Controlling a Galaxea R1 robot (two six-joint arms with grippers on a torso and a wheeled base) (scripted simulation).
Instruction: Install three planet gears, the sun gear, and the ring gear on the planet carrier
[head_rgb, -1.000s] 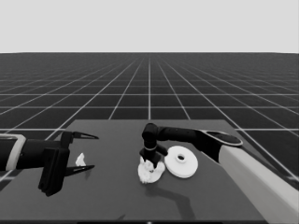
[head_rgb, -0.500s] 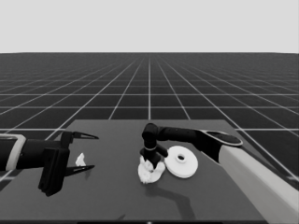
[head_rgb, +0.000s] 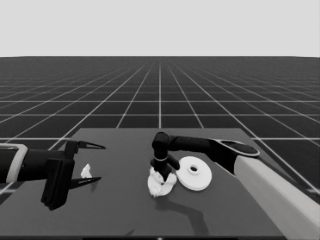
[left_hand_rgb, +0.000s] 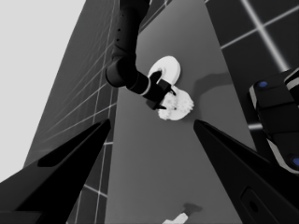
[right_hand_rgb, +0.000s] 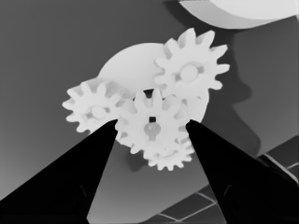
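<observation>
Near the middle of the dark bench (head_rgb: 120, 210) lies the thick, smooth larger round part (head_rgb: 194, 173). Just beside it, the flat smaller round part (right_hand_rgb: 128, 65) carries three toothed gears (right_hand_rgb: 152, 127). Above them the right tool (right_hand_rgb: 150, 125) hangs, gripping a fourth. Left tool (head_rgb: 96, 162) waits open over the left end, near a thin white piece (head_rgb: 86, 171).

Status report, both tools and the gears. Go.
Right tool gripping centre gear above smaller round part. Left tool open, parked at table's left end. Larger round part beside, uninstalled.
</observation>
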